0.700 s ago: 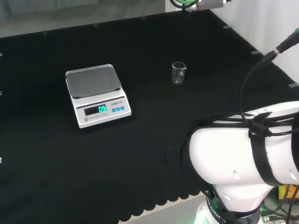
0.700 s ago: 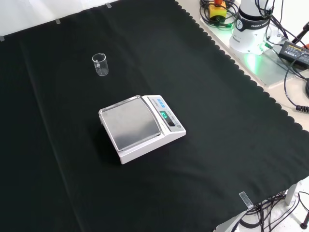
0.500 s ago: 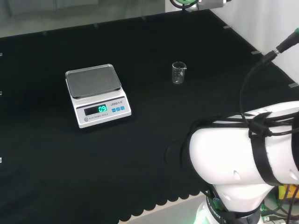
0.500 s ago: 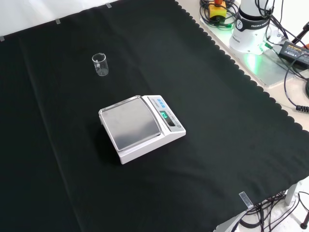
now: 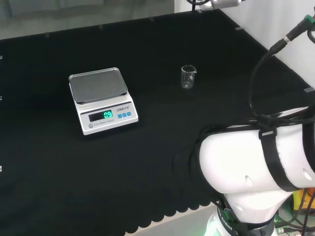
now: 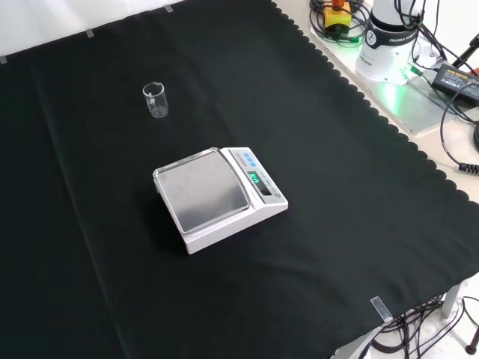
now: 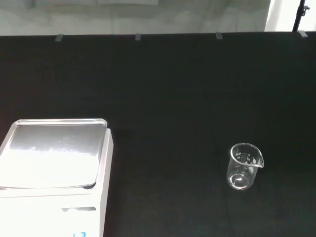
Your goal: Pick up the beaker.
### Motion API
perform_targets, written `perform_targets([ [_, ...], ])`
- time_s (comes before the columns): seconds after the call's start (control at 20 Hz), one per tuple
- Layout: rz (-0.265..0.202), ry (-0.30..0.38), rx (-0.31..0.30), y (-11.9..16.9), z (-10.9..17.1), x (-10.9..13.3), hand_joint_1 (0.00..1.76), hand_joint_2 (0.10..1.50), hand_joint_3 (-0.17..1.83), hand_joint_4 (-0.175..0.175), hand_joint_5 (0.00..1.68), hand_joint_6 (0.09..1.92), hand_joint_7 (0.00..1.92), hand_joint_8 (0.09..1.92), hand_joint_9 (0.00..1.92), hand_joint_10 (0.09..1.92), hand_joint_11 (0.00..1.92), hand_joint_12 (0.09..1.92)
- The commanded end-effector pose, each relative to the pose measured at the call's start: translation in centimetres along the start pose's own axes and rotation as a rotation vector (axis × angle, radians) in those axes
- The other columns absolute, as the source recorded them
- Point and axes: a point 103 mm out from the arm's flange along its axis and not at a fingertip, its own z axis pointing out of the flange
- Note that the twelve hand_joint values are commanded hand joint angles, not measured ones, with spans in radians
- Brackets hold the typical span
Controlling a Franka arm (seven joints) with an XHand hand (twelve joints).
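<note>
A small clear beaker (image 5: 188, 77) stands upright and alone on the black surface (image 5: 147, 157), nearer its far edge in the head view, well apart from the white scale (image 5: 102, 100). My hand is not holding the beaker, but I cannot tell whether it is open or closed.

Black cloth (image 6: 314, 187) with scalloped edge over the bench, pale wall (image 7: 148, 17) behind, even light

The beaker (image 5: 188, 76) is clear, glossy glass or plastic, smooth-walled. Left of it in the head view, the scale (image 5: 102, 101) has a white, smooth plastic body and a brushed, dull-shining metal pan (image 6: 201, 188). Under both lies matt black cloth (image 6: 337, 187), finely woven, with a scalloped edge.
</note>
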Motion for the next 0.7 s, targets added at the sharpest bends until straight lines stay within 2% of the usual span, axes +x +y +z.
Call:
perform_targets([
  [0.05,0.010,0.098,0.015,3.0,2.6,-2.9,0.32,0.89,-0.06,-0.040,0.15,0.09,0.00,0.59,0.05,0.43,0.05,1.56],
  [0.2,0.006,0.115,0.025,4.6,3.7,-4.5,0.34,0.88,-0.06,-0.045,0.15,0.09,0.00,0.60,0.00,0.57,0.06,1.56],
  [0.4,0.008,0.146,0.062,7.3,5.4,-5.8,0.35,0.87,-0.05,-0.055,0.17,0.09,0.00,0.64,0.00,0.62,0.07,1.56],
  [0.7,-0.029,0.177,0.087,11.0,7.4,-7.6,0.36,0.86,-0.05,-0.061,0.17,0.09,0.00,0.68,0.00,0.64,0.08,1.56],
])
